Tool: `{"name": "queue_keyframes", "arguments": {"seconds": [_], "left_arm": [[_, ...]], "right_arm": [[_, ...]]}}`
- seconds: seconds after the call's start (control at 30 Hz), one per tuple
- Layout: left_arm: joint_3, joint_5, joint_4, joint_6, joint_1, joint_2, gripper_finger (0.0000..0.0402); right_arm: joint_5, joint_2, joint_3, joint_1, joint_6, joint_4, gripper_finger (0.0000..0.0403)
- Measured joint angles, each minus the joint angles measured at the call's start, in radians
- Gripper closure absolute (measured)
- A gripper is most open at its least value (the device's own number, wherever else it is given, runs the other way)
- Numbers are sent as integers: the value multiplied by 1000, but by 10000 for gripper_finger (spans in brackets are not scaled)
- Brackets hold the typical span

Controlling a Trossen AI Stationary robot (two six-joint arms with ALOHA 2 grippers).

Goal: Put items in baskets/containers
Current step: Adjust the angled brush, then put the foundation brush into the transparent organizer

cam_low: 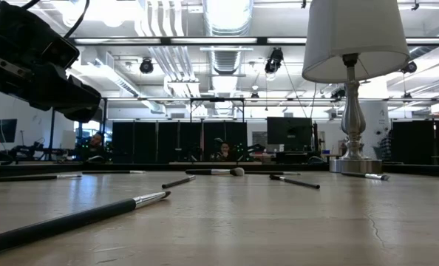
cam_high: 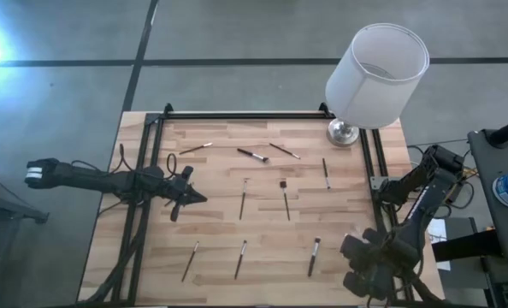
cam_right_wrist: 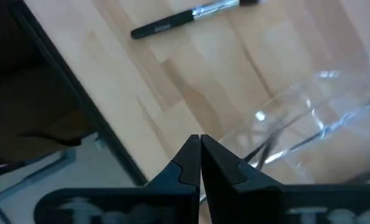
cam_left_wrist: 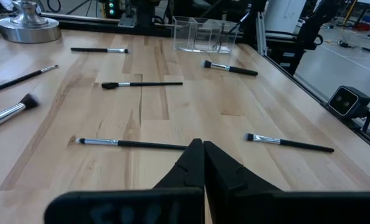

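Observation:
Several thin brushes lie flat and scattered on the wooden table, among them one with a fat head (cam_high: 252, 155), one at mid-table (cam_high: 285, 198) and one near the front (cam_high: 313, 256). The clear container (cam_left_wrist: 203, 34) stands on the table at its near right corner. In the right wrist view its see-through wall (cam_right_wrist: 316, 118) shows thin dark sticks behind it. My right gripper (cam_right_wrist: 199, 142) is shut and empty. It points down above the table beside the container, near the right rail, and the arm (cam_high: 367, 261) covers the container from above. My left gripper (cam_high: 190, 195) rests shut and empty at the table's left.
A lamp with a white shade (cam_high: 378, 73) stands on its metal base (cam_high: 343, 133) at the far right corner. Black rails (cam_high: 237, 115) frame the table. A brush (cam_right_wrist: 185, 18) lies close to my right gripper. People sit far off in the room (cam_low: 223, 151).

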State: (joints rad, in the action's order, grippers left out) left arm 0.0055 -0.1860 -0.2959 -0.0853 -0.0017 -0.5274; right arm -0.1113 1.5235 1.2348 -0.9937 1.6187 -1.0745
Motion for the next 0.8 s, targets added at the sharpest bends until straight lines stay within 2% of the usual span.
{"name": "queue_keyframes", "arguments": {"seconds": [0.13,0.23,0.37,0.53,0.6,0.7,0.8], "left_arm": [[0,0,3,-1,0,0,401],[0,0,5,-1,0,0,402],[0,0,8,-14,-4,0,402],[0,7,0,-16,-35,-1,402],[0,42,-3,-23,-53,-1,402],[5,110,13,-46,-88,-5,402],[35,162,77,-102,-152,-18,402]], "right_arm": [[10,22,20,-24,58,-32,394],[-62,44,45,-32,28,-34,394],[-281,63,77,-36,-92,-35,394],[-682,63,68,-16,-157,-31,394],[-764,73,63,21,-185,-30,394],[-791,100,41,92,-371,31,394],[-813,124,-14,164,-621,213,394]]}}
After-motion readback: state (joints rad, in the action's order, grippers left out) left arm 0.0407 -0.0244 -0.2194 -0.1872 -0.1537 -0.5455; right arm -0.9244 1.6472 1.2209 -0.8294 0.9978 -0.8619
